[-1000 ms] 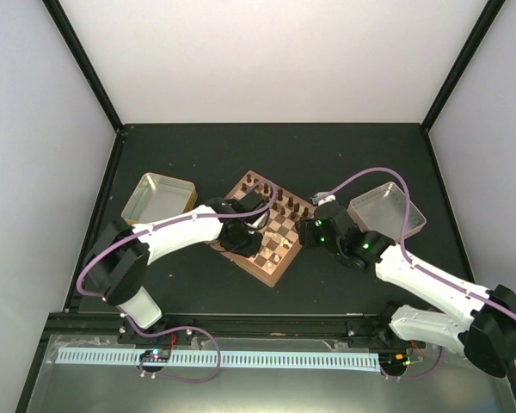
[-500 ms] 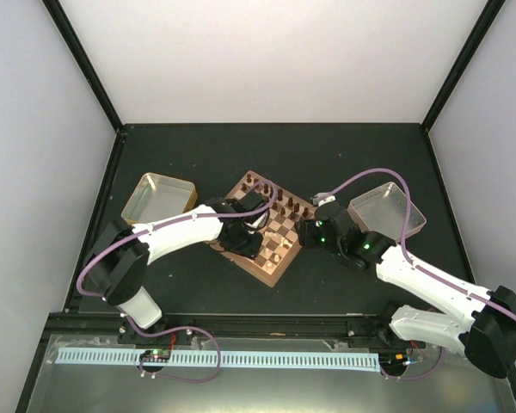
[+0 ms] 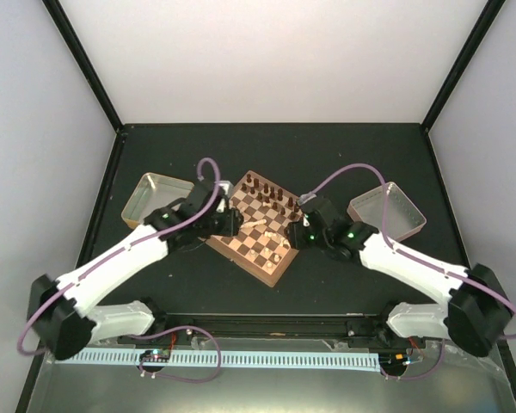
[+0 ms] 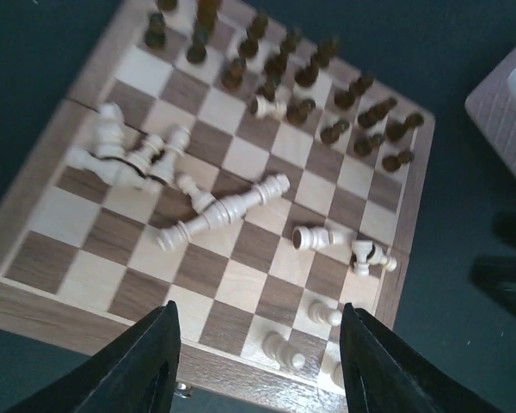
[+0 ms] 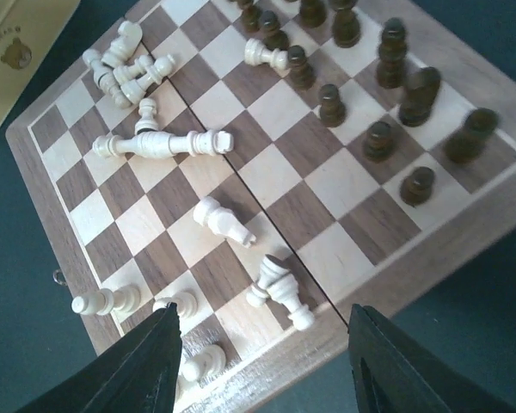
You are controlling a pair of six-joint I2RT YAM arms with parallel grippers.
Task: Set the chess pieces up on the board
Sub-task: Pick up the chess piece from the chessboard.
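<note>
Left tool (image 4: 258, 320) spread wide, gripping nothing, poised over the near rim of the board (image 4: 69, 303). Just ahead, mid-board: long pale piece (image 4: 224, 211) flat on its side among other toppled chess pieces (image 4: 129, 155), axis slanting nearly along the tool's closing line, so probably a wrist turn first. Right tool (image 5: 262, 317) likewise spread, empty, seemingly farther off.

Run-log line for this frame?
left fingers: open, empty | right fingers: open, empty | board: dark pieces upright on one side, pale pieces mostly toppled | status: setup unfinished
</note>
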